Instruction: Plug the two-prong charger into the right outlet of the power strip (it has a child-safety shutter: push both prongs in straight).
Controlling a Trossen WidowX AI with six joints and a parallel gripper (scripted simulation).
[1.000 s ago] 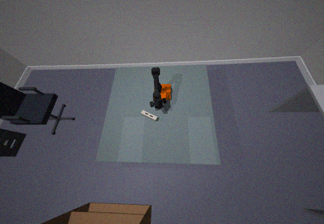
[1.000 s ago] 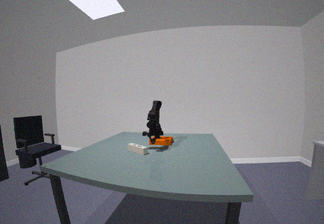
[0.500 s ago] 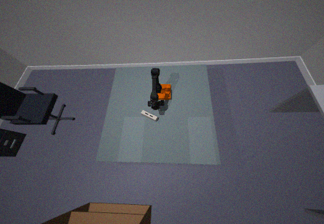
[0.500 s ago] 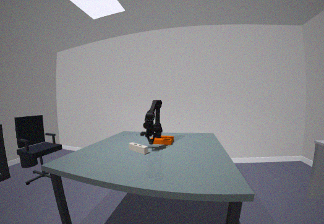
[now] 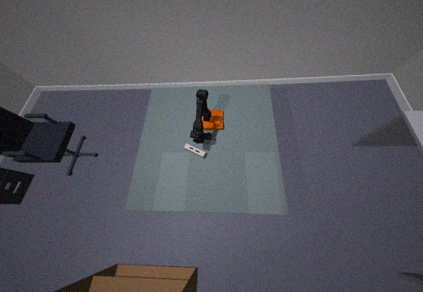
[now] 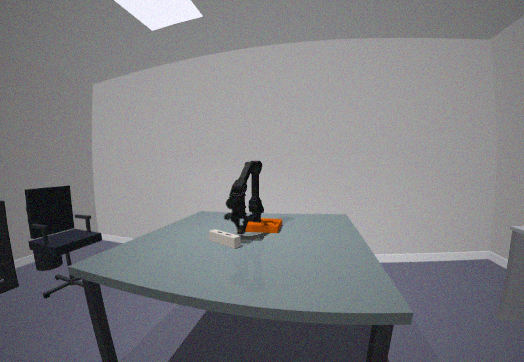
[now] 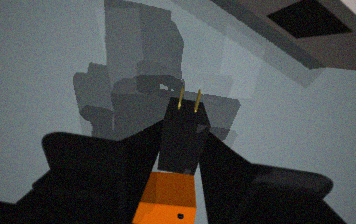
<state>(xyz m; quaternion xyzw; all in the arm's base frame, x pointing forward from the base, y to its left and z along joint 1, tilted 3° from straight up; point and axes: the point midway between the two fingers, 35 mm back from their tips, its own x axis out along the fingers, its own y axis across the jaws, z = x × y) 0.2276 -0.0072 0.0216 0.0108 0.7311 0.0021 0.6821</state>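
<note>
The two-prong charger (image 7: 181,150) is a black block with two thin brass prongs; in the wrist view the prongs point to the top of the picture, clear of the strip. My gripper (image 7: 181,127) (image 6: 241,230) is shut on the charger's sides. The power strip (image 5: 202,153) (image 6: 223,239) (image 7: 327,49) is a pale bar with two dark outlets, lying slantwise on the table. In the wrist view only its end with one dark outlet shows, at the top right. The gripper is above the table on the arm's side of the strip. The charger is too small to make out in the top and exterior views.
The orange tray-like block (image 5: 218,116) (image 6: 273,226) (image 7: 165,212) is at the arm's base, behind the gripper. The table (image 5: 228,181) (image 6: 293,270) carries the arm and strip. The arm's shadow falls on the table below the charger. A chair (image 5: 44,141) (image 6: 65,240) stands off to the left.
</note>
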